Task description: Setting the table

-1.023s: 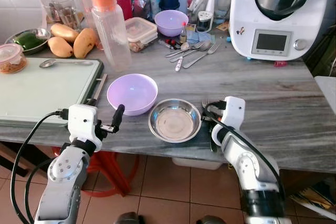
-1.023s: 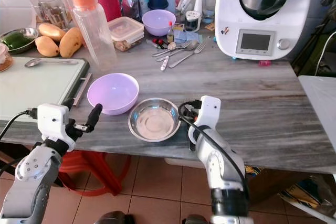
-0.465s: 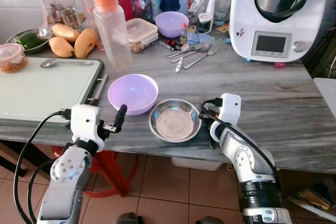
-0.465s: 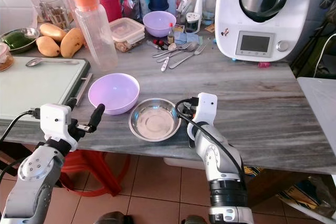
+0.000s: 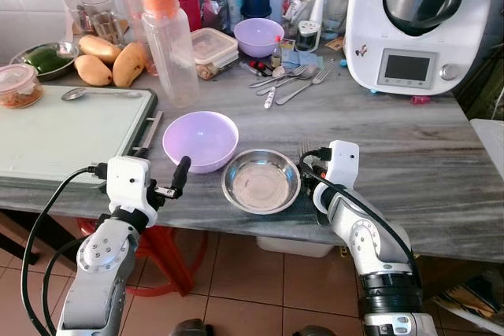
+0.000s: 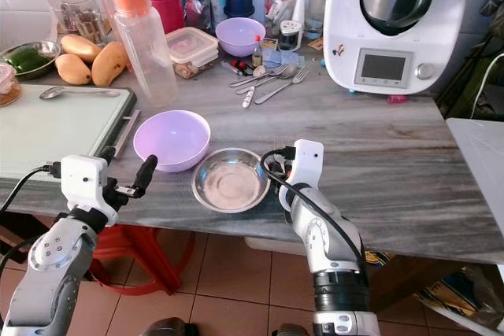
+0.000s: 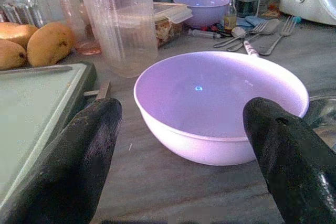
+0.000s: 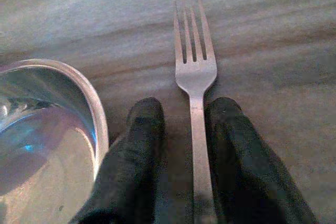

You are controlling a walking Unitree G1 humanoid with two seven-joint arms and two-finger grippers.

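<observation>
The right gripper (image 8: 191, 161) sits low on the grey marble bench (image 5: 409, 139), just right of the steel bowl (image 5: 261, 181), with a fork (image 8: 195, 72) lying between its two black fingers (image 8: 144, 145). The fingers stand slightly apart on either side of the handle with a sliver of bench showing on each side, so they look close around it but not clamped. The fork lies flat, tines pointing away from the robot, just beside the steel bowl's rim without touching it.

Compared with a second ago, the right wrist housing has drawn a little nearer the bowl and the arm sits tucked in closer under the bench edge; the bowl and fork look to be in the same place. That small shift reads as the fork being set down in its spot beside the bowl, or the fingers letting go of it, which would finish one place setting.

The left gripper (image 5: 178, 175) hovers at the bench edge with its fingers wide apart, aimed at the lilac bowl (image 7: 220, 103), which stands empty just left of the steel bowl. It has barely moved. More cutlery (image 5: 290, 78) lies further back near the white kitchen machine (image 5: 409, 29).
</observation>
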